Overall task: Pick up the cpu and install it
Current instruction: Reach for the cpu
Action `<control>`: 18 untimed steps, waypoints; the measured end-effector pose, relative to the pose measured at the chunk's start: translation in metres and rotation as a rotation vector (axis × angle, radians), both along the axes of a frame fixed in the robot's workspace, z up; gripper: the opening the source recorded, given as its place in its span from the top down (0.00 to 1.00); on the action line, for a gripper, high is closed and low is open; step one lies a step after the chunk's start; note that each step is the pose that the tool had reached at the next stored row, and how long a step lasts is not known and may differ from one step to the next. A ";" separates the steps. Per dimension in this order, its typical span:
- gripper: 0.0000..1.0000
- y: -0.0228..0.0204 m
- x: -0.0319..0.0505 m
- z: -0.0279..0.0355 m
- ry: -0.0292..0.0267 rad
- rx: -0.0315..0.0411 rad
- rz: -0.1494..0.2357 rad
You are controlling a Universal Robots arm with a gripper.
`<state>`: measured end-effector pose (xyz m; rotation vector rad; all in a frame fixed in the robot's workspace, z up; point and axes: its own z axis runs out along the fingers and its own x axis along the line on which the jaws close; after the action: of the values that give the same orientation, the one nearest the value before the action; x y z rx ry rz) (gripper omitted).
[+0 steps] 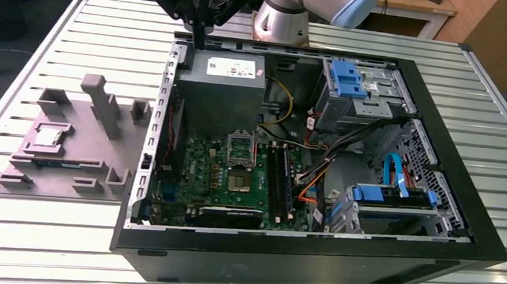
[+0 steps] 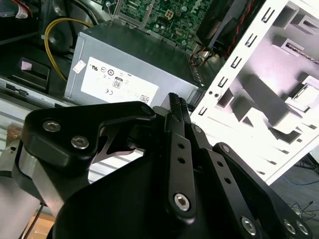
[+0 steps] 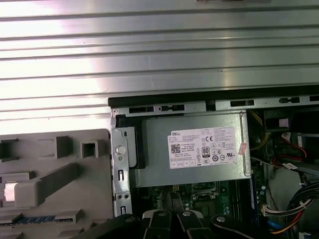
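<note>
- Grey fixture point(image 1: 83, 150), on the slatted table point(image 1: 28, 46) at the exterior view's left: holds the cpu point(image 1: 48, 136), which lies flat in a shallow recess with nothing touching it.
- Black gripper point(image 1: 199, 42): hangs over the back wall of the case point(image 1: 317, 254), just above the power supply point(image 1: 222, 86) and well apart from the cpu. The fingers are closed together with nothing between them.
- Green board point(image 1: 232, 191), inside the open case: the socket point(image 1: 240, 146), a silver frame with a dark middle, looks empty.
- Cables point(image 1: 324, 154) and blue drive bays point(image 1: 351, 78), further right.
- Risks, as judged:
  - The thin flat chip offers little edge, so an off-centre pinch could tilt or drop it.
  - A skewed seating could bend the socket contacts.
  - The fixture posts or the case wall could catch the fingers.
</note>
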<state>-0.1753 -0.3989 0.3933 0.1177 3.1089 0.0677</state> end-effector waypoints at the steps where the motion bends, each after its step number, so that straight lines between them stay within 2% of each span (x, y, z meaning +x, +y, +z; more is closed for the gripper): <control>1: 0.89 0.0000 -0.0013 0.0000 0.0000 0.0000 0.000; 6: 0.89 0.0000 -0.0064 0.0000 -0.0001 0.0001 0.000; 18: 0.89 0.0000 -0.0085 0.0000 -0.0008 0.0000 0.000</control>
<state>-0.1837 -0.3989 0.3933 0.1176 3.1081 0.0678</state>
